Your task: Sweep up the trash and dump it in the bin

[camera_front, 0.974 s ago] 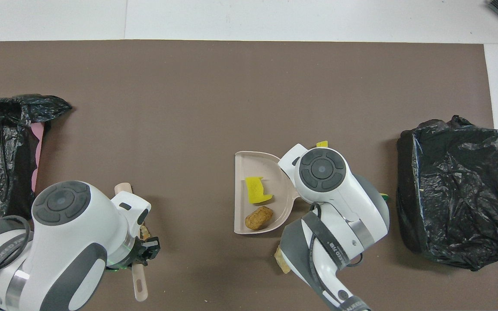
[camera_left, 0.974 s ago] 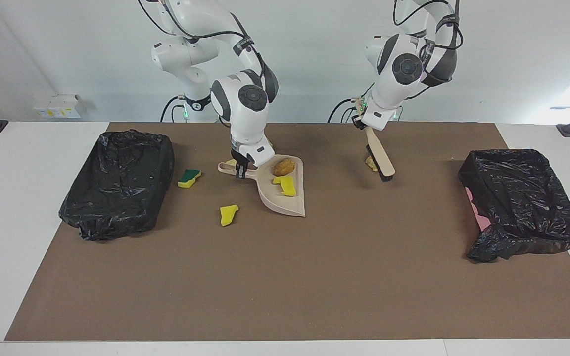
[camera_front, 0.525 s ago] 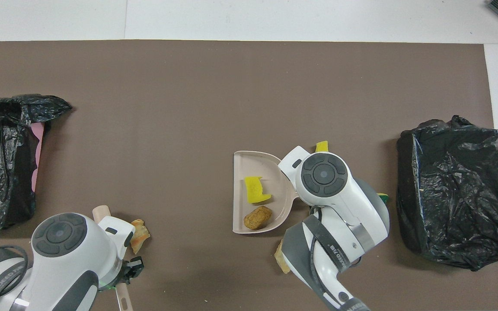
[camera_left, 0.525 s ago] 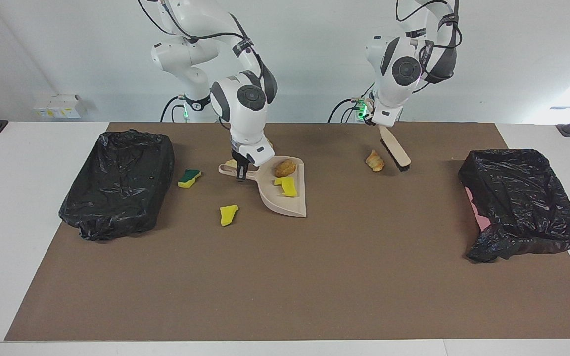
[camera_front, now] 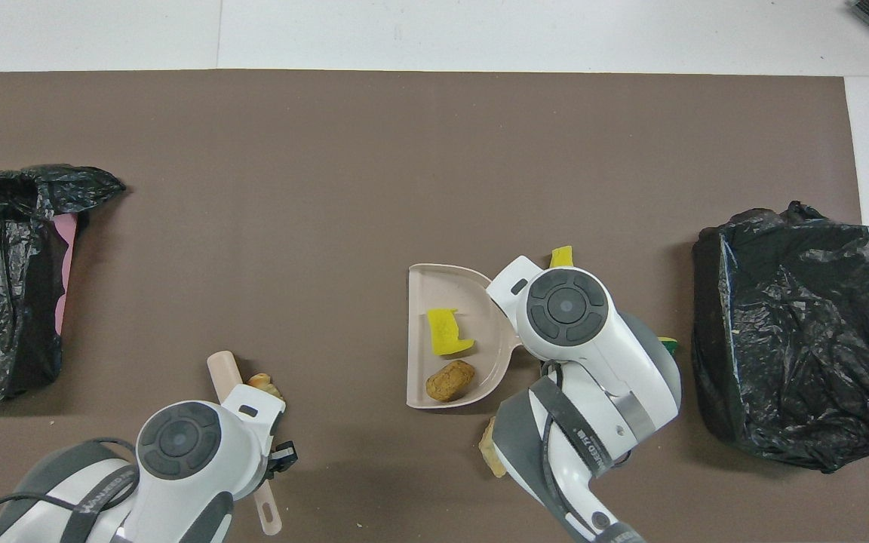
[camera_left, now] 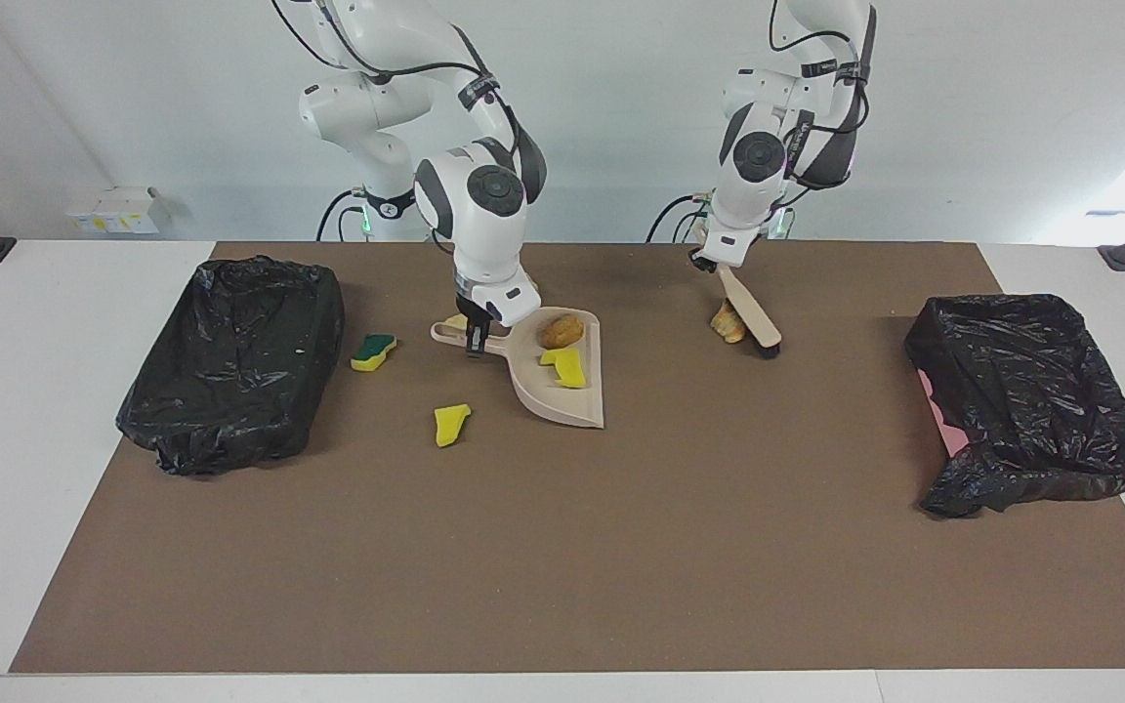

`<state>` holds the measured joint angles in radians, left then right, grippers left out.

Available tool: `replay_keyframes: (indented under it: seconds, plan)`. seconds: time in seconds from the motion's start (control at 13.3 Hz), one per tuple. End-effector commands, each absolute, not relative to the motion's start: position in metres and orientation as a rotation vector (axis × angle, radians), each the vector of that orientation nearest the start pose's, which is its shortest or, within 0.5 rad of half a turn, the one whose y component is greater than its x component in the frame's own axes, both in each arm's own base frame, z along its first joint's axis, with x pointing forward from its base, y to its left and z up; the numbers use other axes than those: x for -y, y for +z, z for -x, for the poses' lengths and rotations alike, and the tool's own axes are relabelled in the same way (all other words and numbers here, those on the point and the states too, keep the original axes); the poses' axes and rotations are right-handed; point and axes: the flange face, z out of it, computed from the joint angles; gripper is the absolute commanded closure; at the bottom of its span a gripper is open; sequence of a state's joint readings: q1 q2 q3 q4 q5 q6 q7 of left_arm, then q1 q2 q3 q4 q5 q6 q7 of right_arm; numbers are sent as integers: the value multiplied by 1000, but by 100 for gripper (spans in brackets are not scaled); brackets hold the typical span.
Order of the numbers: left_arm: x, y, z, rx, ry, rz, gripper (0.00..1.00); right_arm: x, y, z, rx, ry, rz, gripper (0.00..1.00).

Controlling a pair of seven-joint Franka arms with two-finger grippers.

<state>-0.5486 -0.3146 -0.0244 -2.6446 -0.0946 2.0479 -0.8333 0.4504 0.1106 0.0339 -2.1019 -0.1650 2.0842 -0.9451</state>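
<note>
We are gripping the brush by its handle with our left gripper, fingers clamped tight on it, its bristles resting on the mat just beside a tan foam chunk. Our right gripper is clamped on the handle of the dustpan, which is sitting on the mat. Inside the pan are lying a brown foam chunk and a yellow sponge piece. Another yellow piece is lying farther from us than the pan, and a green-faced sponge is sitting between the pan and the black-lined bin at the right arm's end. A second bin is standing at the left arm's end.
</note>
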Motion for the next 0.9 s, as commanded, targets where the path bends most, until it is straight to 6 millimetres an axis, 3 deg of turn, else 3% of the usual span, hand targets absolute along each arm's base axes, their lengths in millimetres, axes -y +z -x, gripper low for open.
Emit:
replay_keyframes:
  seconds: [0.0,0.15,0.3,0.45,0.6,0.82]
  plan:
    - [243,326,-336,461,411,2983,100,-243,361,-482,2214,225,2377,100]
    - [279,326,-329,260,401,3026,100,-243,360,-482,2213,229,2377,100]
    - [304,322,-337,210,420,3097,100,-243,361,-482,2212,227,2377,100]
    - [345,321,-331,-12,410,3125,100,-243,361,-482,2210,226,2377,100]
    - [369,308,-328,-142,394,3185,100,-244,361,-482,2208,226,2379,100]
    - [400,317,-336,-315,401,3278,100,-243,361,-482,2205,230,2379,100]
